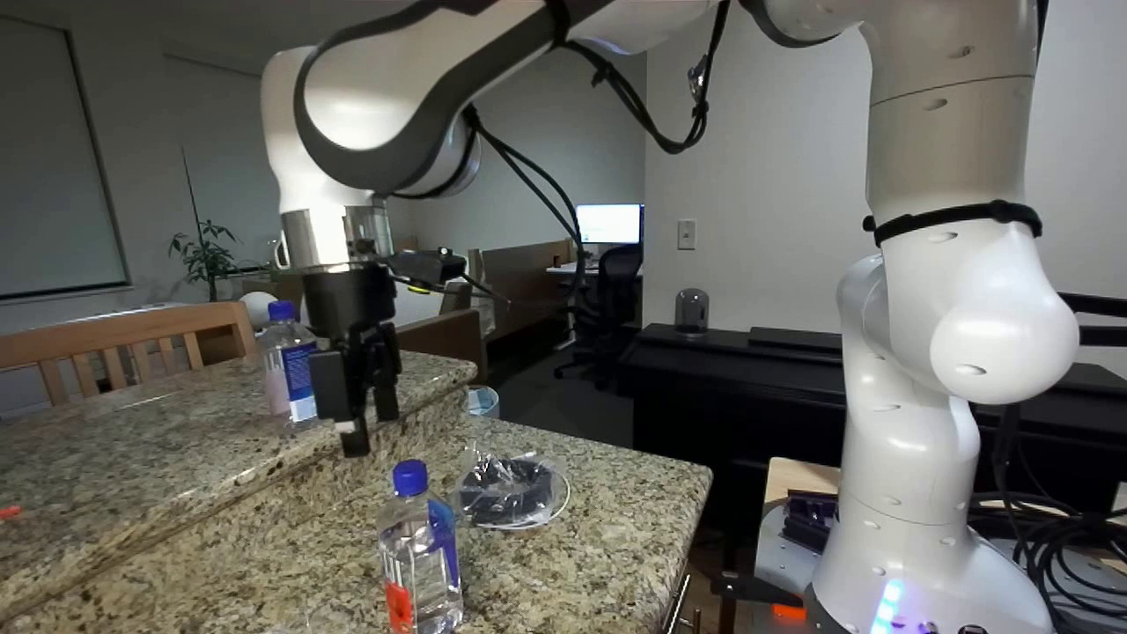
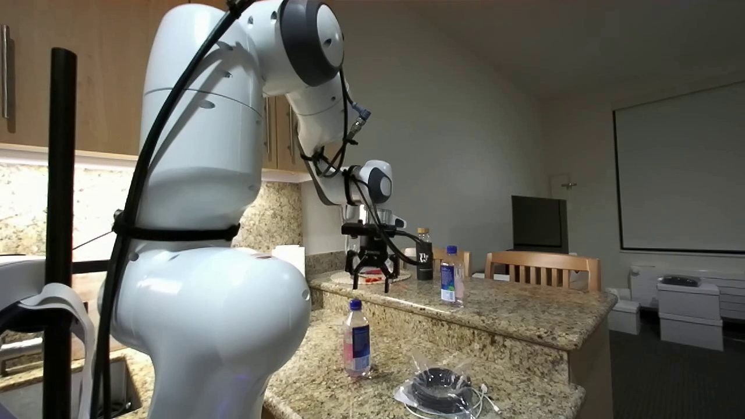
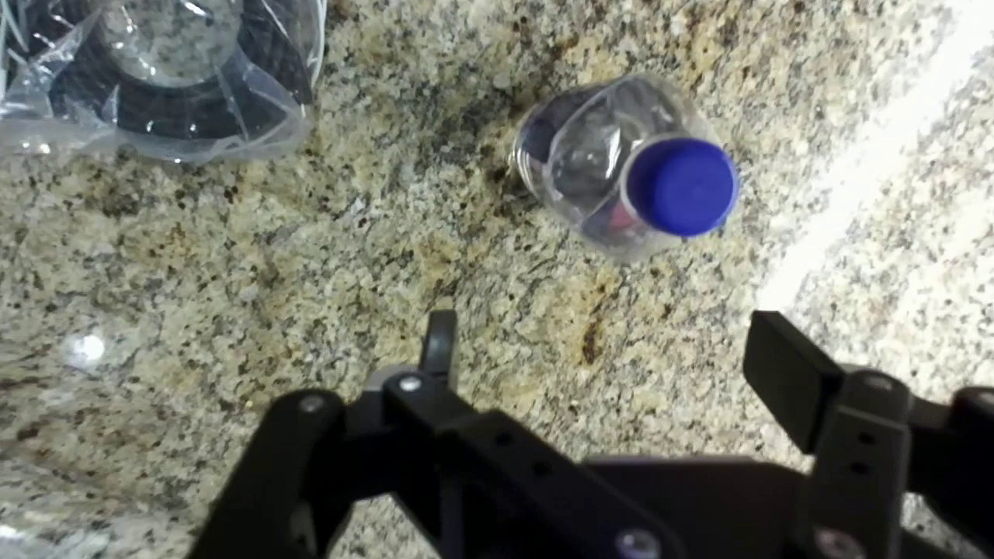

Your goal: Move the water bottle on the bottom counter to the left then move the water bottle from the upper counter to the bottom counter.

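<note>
The bottom-counter water bottle stands upright, blue-capped, in both exterior views (image 1: 421,563) (image 2: 356,346); its reddish-orange patch shows low on one side. It also shows in the wrist view (image 3: 598,147), beyond the fingertips. The upper-counter water bottle (image 1: 286,370) (image 2: 448,282) stands upright with a broad blue label; it is out of the wrist view. The bottom counter (image 1: 581,563) is wide speckled granite; the upper counter (image 1: 132,467) is the raised ledge. My gripper (image 1: 368,423) (image 2: 371,285) (image 3: 606,334) is open and empty, pointing down above the bottom counter, touching neither bottle.
A black coil in a clear plastic bag with a white cable (image 1: 511,493) (image 2: 439,387) (image 3: 171,101) lies on the bottom counter near the bottle. On the upper counter stand a dark bottle (image 2: 424,262) and a round mat (image 2: 342,278) with red items. Wooden chairs (image 2: 541,267) stand behind.
</note>
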Controlling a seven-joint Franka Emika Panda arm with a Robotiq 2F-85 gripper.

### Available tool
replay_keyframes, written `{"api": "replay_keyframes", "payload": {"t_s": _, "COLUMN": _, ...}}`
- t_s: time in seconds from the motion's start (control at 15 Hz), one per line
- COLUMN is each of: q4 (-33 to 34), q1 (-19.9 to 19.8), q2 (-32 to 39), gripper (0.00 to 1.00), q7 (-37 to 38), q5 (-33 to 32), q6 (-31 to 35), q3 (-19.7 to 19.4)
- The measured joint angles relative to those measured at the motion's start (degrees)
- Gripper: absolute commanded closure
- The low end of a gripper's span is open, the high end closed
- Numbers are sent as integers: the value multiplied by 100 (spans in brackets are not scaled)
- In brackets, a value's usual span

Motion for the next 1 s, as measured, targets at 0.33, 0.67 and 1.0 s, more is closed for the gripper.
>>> {"api": "replay_keyframes", "payload": {"t_s": 0.33, "q4": 665, "q1": -191, "q2": -36, "gripper": 0, "q7": 39, "q5": -223, "q6": -62, "q3": -263}}
{"api": "replay_keyframes", "payload": {"t_s": 0.67, "q4": 1635, "q1": -412, "q2": 104, "gripper": 0, "q7": 459, "q5": -746, "q6": -84, "q3": -571}}
{"api": "replay_keyframes", "payload": {"t_s": 1.0, "q4": 2382, "q1": -481, "q2": 714, "gripper": 0, "q7": 1060, "q5": -814, "q6": 214, "q3": -758}}
